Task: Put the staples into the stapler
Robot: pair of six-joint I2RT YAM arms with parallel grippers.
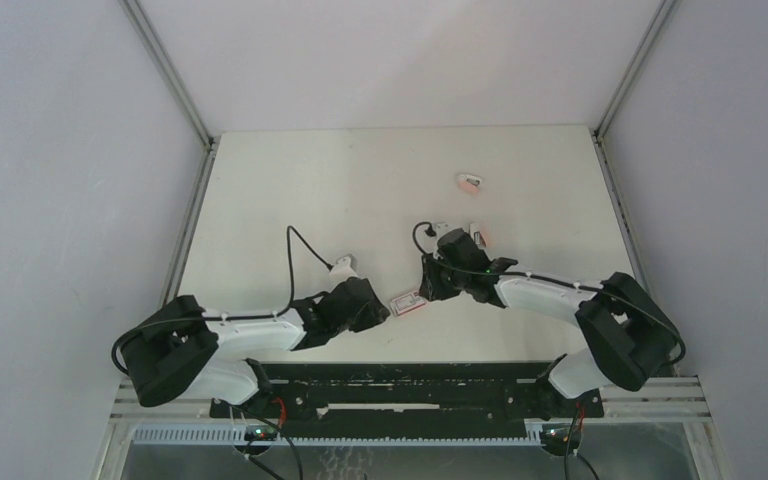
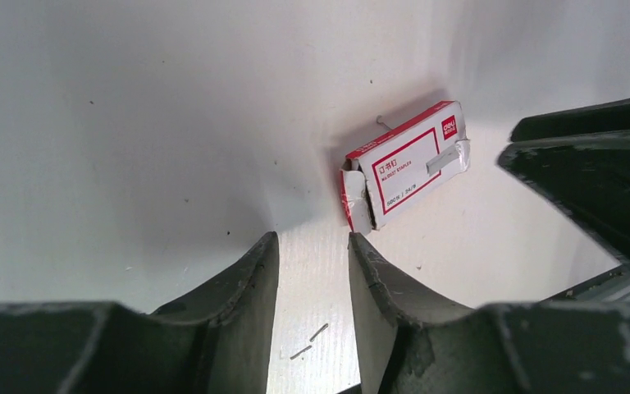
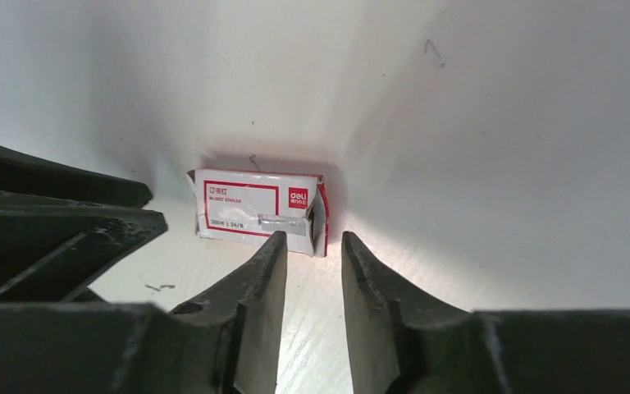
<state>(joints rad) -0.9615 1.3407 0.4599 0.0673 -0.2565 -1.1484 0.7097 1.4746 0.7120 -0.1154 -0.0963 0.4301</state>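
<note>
The staples show only as their pack, a small red-and-white box (image 1: 407, 302) lying flat on the white table between my two grippers. In the left wrist view the box (image 2: 406, 164) lies just beyond my left gripper (image 2: 313, 238), its near end flap torn open. The left gripper (image 1: 380, 313) is open with only bare table between its fingers. In the right wrist view the box (image 3: 254, 212) lies just ahead of my right gripper (image 3: 313, 236), its open end to the right. The right gripper (image 1: 427, 289) is open and holds nothing. The stapler is out of view.
A small pink block (image 1: 470, 182) lies toward the far right of the table, and another (image 1: 480, 237) sits just behind the right wrist. Loose staples (image 2: 310, 341) are scattered near the box, with others (image 3: 160, 287) in the right wrist view. Grey walls enclose the table.
</note>
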